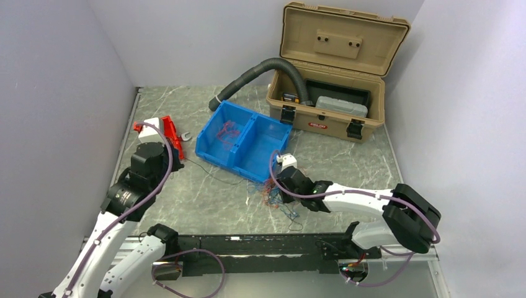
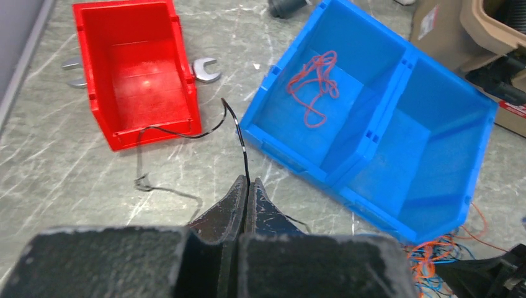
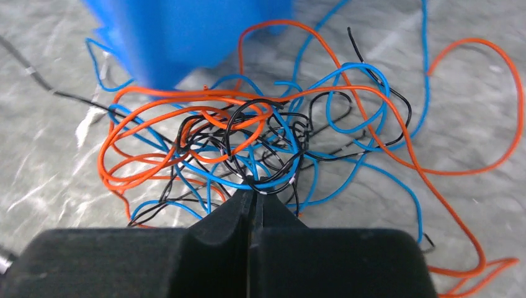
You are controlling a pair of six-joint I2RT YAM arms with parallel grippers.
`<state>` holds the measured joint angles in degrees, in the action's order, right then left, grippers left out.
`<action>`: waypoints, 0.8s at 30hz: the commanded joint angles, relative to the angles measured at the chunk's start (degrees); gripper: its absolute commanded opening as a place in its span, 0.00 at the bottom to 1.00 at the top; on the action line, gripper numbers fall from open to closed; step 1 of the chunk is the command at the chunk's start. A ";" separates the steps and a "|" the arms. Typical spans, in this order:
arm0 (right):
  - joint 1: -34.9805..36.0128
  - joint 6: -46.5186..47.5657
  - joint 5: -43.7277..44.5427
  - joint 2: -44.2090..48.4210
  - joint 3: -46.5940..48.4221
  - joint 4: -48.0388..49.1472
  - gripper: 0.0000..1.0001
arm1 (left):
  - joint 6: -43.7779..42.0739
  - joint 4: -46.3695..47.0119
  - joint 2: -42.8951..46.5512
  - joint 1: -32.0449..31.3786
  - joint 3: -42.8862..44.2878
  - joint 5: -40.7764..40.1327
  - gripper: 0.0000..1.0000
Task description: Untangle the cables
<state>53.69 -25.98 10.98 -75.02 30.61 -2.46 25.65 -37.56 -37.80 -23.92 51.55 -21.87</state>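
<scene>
Cables (image 3: 260,143): most knotted in heap on table (image 1: 205,205), just beside bin (image 1: 218,149). Done: one red wire (image 2: 313,87) in bin. Left gripper (image 2: 247,186) jaws pinch black wire (image 2: 239,133). Right gripper (image 3: 253,197) jaws pressed together at heap, probably nipping strand. Bulk left.

Plain pale walls (image 1: 62,93) enclose a grey marbled tabletop (image 1: 186,198).

Cables (image 1: 271,200) tangled at the blue bin's (image 1: 209,148) near corner
Right gripper (image 1: 276,194) down at them — a black cable (image 1: 214,173) trails off left.
</scene>
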 commanded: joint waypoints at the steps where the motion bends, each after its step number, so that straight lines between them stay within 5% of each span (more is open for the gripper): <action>1: -0.72 -6.45 15.21 3.66 1.48 -7.51 0.00 | -0.63 -3.47 -0.97 0.28 4.32 -6.26 0.00; 6: -14.49 -20.45 23.23 24.35 -2.60 -21.43 0.00 | 0.18 -7.39 0.27 0.39 5.81 -15.88 0.00; 11: -28.96 -24.80 26.82 42.97 -3.35 -30.62 0.00 | 1.38 -11.80 1.31 1.00 7.95 -24.75 0.00; 16: -31.83 -31.93 35.68 45.08 2.36 -41.27 0.00 | 3.70 -14.51 1.02 1.33 8.73 -26.59 0.00; 20: -31.81 -23.74 32.87 43.69 4.17 -37.31 0.00 | 0.73 -9.16 2.90 1.33 5.19 -17.96 0.00; 21: -31.85 -19.78 28.22 43.27 4.31 -35.38 0.10 | 0.07 -8.20 2.98 1.33 4.55 -15.81 0.00; 23: -31.85 -8.01 16.39 42.28 4.00 -27.95 0.57 | -2.64 -6.28 2.52 1.36 3.89 -10.71 0.02; 24: -31.81 -4.68 10.68 41.80 3.62 -25.83 0.68 | -3.55 -6.02 1.94 1.34 4.02 -8.37 0.08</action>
<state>22.09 -47.68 38.06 -31.53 32.42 -37.19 26.72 -48.10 -35.27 -22.92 56.18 -39.38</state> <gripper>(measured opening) 0.457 0.015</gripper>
